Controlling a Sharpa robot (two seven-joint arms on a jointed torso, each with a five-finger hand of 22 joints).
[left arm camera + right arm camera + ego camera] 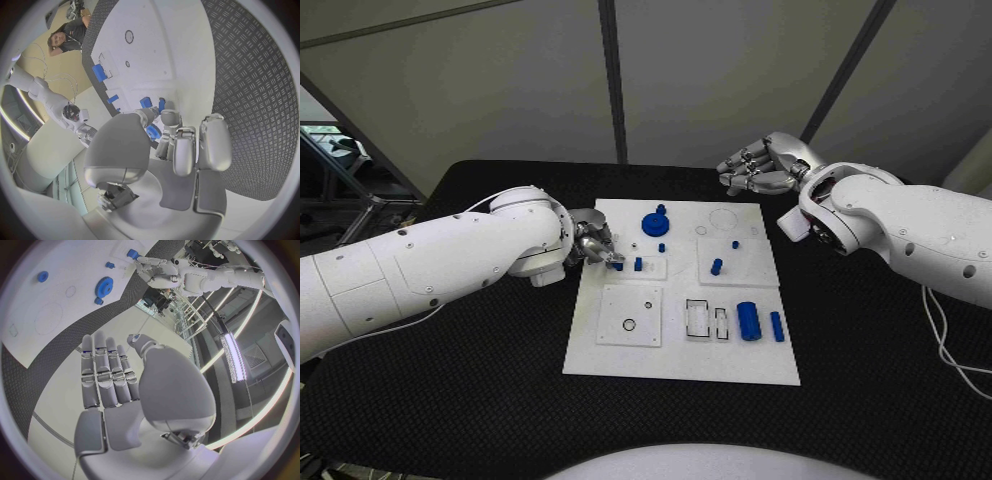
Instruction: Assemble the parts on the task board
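Observation:
The white task board lies mid-table. My left hand is at its left edge and pinches a small blue part between thumb and fingers, just over the board beside a blue peg. A blue gear sits near the far edge, also seen as the gear from the right wrist. More blue pegs stand mid-board. A blue cylinder and a blue bar lie at the right. My right hand hovers past the far right corner, fingers stretched out, holding nothing.
Empty recesses and a square plate with holes take up the board's near half. Black textured table surrounds the board. My left hand is visible across the board from the right wrist.

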